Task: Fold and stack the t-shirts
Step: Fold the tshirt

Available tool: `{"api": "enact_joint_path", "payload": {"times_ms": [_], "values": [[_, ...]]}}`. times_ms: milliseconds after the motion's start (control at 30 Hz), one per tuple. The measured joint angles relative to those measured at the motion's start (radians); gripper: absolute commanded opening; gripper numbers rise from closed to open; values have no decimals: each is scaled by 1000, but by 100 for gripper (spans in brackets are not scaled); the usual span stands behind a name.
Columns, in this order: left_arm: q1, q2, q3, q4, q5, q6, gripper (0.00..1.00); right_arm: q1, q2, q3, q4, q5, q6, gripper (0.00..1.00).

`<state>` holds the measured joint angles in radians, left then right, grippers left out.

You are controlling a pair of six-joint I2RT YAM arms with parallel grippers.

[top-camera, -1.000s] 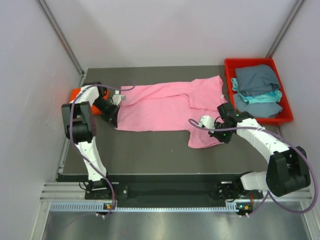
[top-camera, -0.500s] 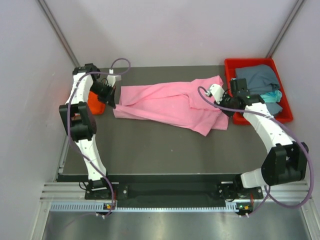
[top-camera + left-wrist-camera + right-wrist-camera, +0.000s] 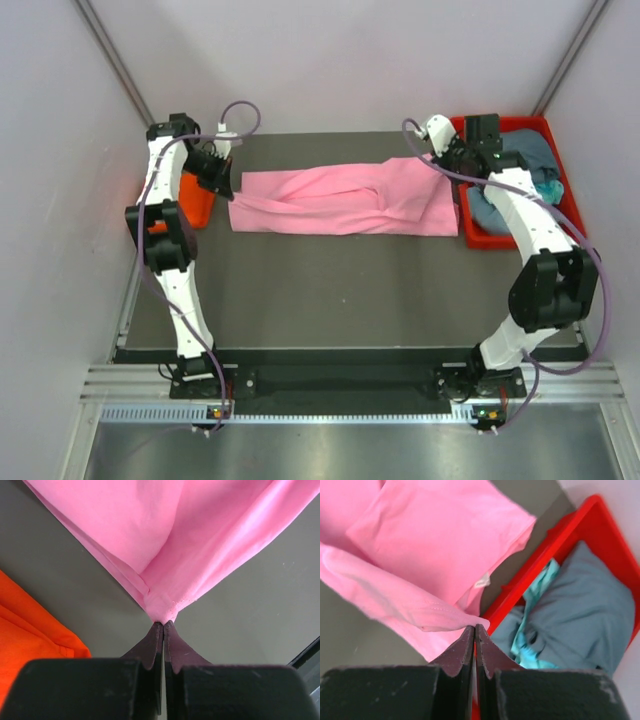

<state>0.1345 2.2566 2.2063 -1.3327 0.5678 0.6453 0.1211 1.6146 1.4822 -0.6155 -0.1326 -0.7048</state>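
Observation:
The light pink t-shirt (image 3: 340, 200) lies across the dark table as a long, narrow folded band, stretched between both grippers. My left gripper (image 3: 222, 172) is shut on the band's left end; in the left wrist view the fingertips (image 3: 163, 624) pinch a bunched corner of pink cloth (image 3: 165, 540). My right gripper (image 3: 447, 160) is shut on the right end, beside the tray; in the right wrist view its tips (image 3: 475, 627) pinch a folded pink edge (image 3: 435, 545). A bright orange t-shirt (image 3: 190, 195) lies at the table's left edge, also seen as orange cloth (image 3: 30, 630).
A red plastic tray (image 3: 574, 208) stands at the back right, its rim (image 3: 540, 565) just beside the right gripper. It holds a grey-blue shirt (image 3: 525, 150) and a teal shirt (image 3: 552, 186), both crumpled. Grey walls close in the table on three sides.
Both grippers have swung from the table's middle toward the back, carrying the pink shirt's near edge over. The shirt went from a wide spread to a narrow band.

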Motion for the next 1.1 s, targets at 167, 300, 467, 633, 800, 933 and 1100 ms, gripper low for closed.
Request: {"api": "enact_joint_path", "payload": {"times_ms": [167, 300, 467, 633, 800, 933, 1100], "values": [[-4, 25, 54, -5, 4, -16, 0, 0, 114, 130, 47, 11, 23, 0], [-7, 71, 105, -5, -1, -31, 0, 0, 214, 215, 82, 29, 36, 0], [-11, 145, 156, 3, -15, -62, 0, 0, 336, 294, 123, 59, 48, 0], [-12, 193, 162, 27, -44, -97, 0, 0, 438, 364, 142, 82, 55, 0], [-12, 198, 165, 79, -58, -143, 0, 0, 497, 419, 167, 94, 60, 0], [-12, 198, 167, 143, -64, -188, 5, 0, 530, 451, 190, 106, 62, 0], [-12, 208, 170, 225, -64, -248, 37, 1, 568, 478, 213, 114, 62, 0]]}}
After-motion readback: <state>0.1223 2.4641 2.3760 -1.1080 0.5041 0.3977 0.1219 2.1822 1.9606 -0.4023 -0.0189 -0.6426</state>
